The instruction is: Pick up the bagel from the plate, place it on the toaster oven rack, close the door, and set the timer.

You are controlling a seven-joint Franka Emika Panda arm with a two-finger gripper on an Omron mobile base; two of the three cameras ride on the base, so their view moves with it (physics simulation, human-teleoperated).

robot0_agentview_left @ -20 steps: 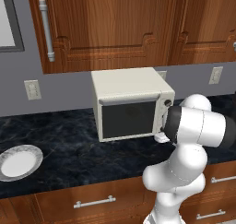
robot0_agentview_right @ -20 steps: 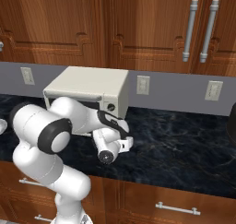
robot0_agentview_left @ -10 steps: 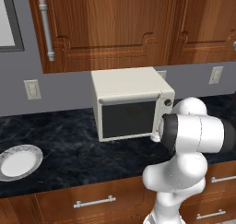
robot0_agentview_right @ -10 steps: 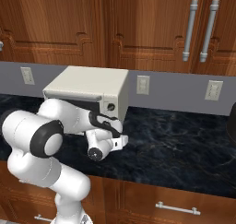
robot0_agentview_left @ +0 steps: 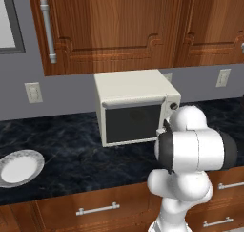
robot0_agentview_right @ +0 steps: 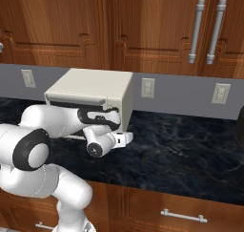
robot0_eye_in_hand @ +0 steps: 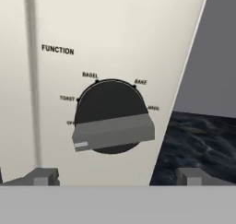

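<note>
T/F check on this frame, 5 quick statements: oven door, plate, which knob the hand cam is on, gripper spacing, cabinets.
1. The door of the toaster oven is shut. True.
2. The bagel sits on the plate. False: the plate is bare.
3. The knob in the hand view is labelled TIMER. False: the label reads FUNCTION, with settings such as BAGEL, TOAST and BAKE.
4. The gripper has its fingertips apart, one on each side below the knob. True.
5. The cabinets above the oven are white. False: they are brown wood.
</note>
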